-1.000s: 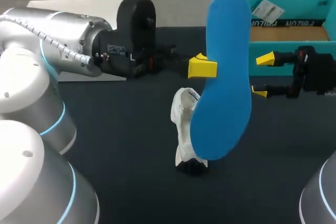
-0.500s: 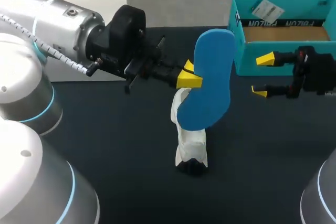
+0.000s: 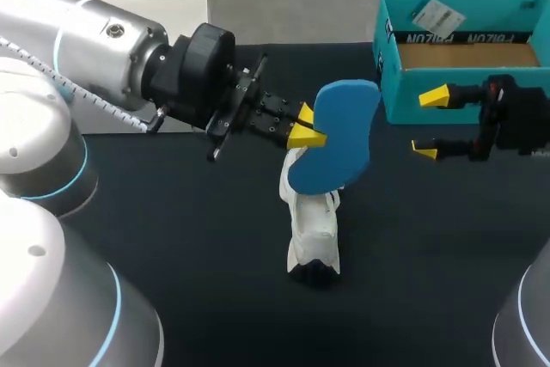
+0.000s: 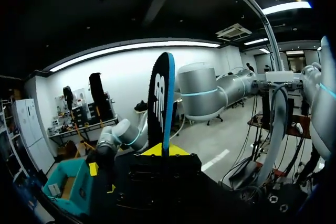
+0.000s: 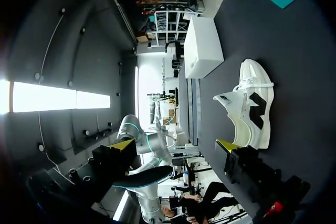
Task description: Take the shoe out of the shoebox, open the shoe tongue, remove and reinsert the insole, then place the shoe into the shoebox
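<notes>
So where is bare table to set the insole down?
Bare table left of the white shoe up to the left arm, and right of it, near side of the right gripper. Crowded around the left gripper, blue insole and shoebox.

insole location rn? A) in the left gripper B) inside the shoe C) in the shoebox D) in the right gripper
A: the left gripper is shut on the blue insole, holding it over the white shoe; the right gripper is open and empty by the shoebox.
</notes>
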